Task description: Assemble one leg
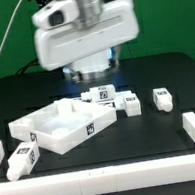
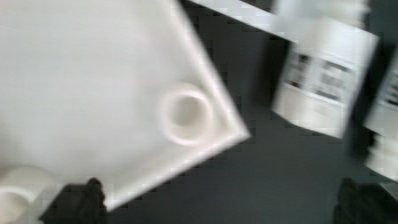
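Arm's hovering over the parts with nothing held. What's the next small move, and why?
Probably slide the gripper sideways until the nearest leg sits between the jaws, then descend. The jaws stand open and empty, and the tray with its corner hole, not the leg, lies under them. The wrist view is blurred, so align cautiously.

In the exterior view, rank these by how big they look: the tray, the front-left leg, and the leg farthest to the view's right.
1. Tray, clearly largest.
2. Front-left leg, looking bigger, but it is nearer the camera, so unsure.
3. Right leg. Those two may be alike in real size.
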Tool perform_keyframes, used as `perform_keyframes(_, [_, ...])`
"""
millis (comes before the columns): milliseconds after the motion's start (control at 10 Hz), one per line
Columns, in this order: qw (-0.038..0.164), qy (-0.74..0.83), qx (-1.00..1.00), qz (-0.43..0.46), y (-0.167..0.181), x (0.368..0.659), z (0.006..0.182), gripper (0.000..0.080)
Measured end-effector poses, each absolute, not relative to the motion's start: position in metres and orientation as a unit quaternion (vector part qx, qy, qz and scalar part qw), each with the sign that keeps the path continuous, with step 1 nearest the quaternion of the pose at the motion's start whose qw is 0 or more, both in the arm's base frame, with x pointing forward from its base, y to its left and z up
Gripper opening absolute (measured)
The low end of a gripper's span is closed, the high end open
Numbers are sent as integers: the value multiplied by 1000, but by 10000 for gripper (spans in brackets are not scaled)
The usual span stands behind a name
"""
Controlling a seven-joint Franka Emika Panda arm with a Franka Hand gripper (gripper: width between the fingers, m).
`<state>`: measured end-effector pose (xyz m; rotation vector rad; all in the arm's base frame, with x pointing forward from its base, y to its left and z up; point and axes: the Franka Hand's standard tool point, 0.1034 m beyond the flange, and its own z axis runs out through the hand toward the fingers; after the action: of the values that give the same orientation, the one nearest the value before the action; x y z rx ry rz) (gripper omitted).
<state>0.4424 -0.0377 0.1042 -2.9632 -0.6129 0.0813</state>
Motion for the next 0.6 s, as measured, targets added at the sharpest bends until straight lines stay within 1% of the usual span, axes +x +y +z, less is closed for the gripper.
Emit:
perform_keyframes(100, [50, -240, -969, 10, -67, 460, 99, 649])
perform_keyframes(200, [32, -280, -959, -13, -89, 476, 84, 649])
perform_keyframes(300, [33, -291, -956, -10, -103, 481, 68, 649])
perform_keyframes(600, [34, -288, -957, -8, -105, 481, 66, 649])
